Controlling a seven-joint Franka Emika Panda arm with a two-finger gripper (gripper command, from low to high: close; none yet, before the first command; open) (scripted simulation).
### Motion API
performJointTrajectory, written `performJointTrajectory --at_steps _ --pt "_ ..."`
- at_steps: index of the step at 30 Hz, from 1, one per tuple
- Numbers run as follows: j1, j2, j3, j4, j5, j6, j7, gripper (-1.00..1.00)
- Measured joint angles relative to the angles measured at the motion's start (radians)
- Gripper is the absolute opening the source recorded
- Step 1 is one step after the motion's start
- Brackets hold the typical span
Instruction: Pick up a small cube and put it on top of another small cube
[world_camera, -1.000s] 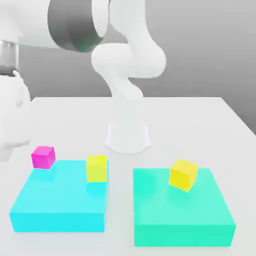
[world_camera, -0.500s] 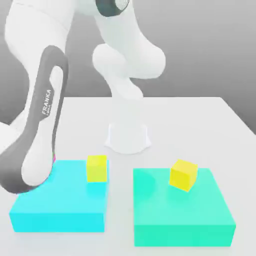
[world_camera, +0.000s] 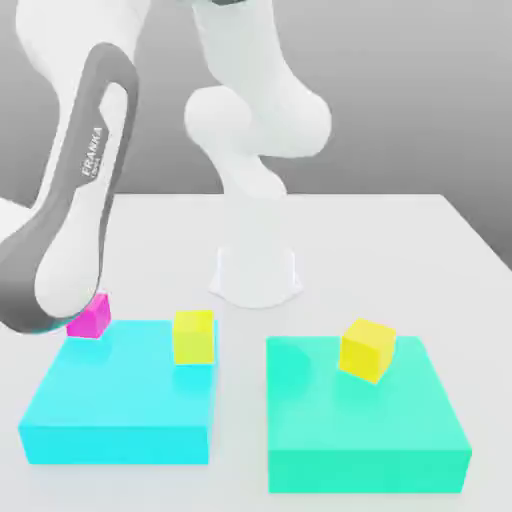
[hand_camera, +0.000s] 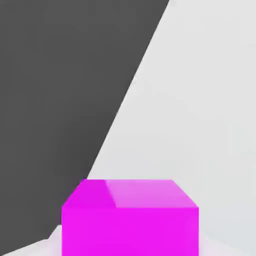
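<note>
The magenta cube (world_camera: 91, 316) is located at the far corner of the cyan block (world_camera: 120, 395) toward the exterior view's left, partly covered by the lower end of the arm (world_camera: 70, 215). In the hand view, a second magenta cube (hand_camera: 130, 217) is seen close in front of the camera, directly ahead of the hand along its approach line. The gripper is registered as open to about a cube's width. Because the cube sits exactly where the fingers converge, a clamp on the second magenta cube is judged likely, but contact between fingers and cube faces is not displayed in either view, so the hold cannot be confirmed.

The relation governing the coming move is the offset from the second magenta cube to a target cube. The nearer yellow cube (world_camera: 193, 336) stands on the same cyan block, beside the first magenta cube toward the exterior view's right, with a clear gap between them. A second yellow cube (world_camera: 366, 350) rests tilted on the green block (world_camera: 365, 415), well apart. The nearer yellow cube is judged the more convenient target. All cubes are equal-sided, so no long axis is to be considered.

The gripper itself is out of frame past the left edge of the exterior view. The lower part of the second magenta cube is cut off in the hand view.
</note>
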Motion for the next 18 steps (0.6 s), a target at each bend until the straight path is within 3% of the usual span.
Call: performJointTrajectory --at_steps 9,18 --pt "-0.032 -0.333 -0.09 -0.292 -0.134 -0.031 0.09 -1.0" --pt "-0.139 -0.671 -0.098 -0.582 -0.263 -0.071 0.181 -1.0"
